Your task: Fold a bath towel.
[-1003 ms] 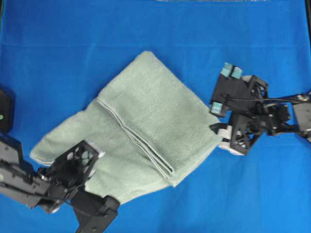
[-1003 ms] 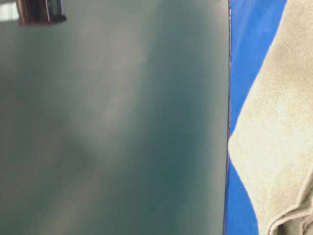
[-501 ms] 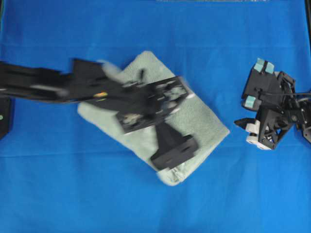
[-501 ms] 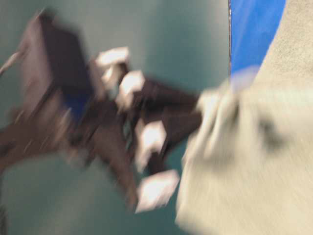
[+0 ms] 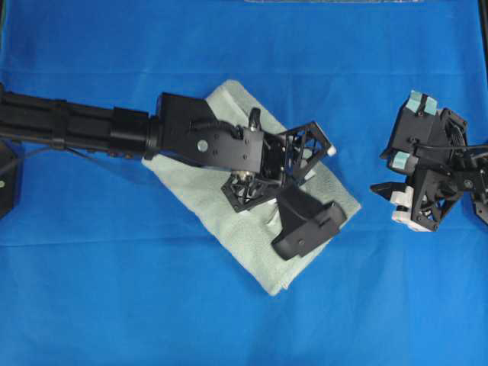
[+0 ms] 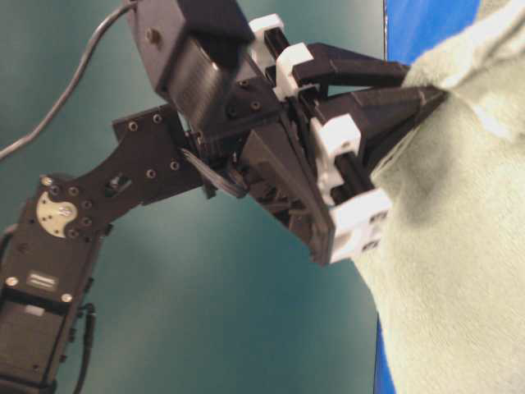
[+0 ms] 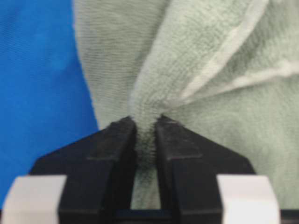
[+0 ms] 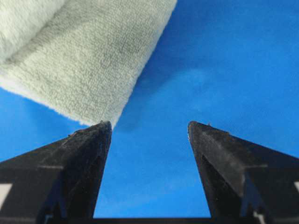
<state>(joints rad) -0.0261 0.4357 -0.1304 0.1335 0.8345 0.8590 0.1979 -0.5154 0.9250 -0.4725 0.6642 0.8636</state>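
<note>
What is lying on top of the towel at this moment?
The left gripper and its arm stretch over the towel, jaws pinching a bunch of cloth. The arm covers the towel's middle, so how the folded layers sit there cannot be seen.

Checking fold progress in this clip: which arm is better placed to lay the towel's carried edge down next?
Left, probably. The left tool is pinched on a bunch of the bath towel over the folded stack. The right tool stands open beside the towel, off its corner, holding nothing.
</note>
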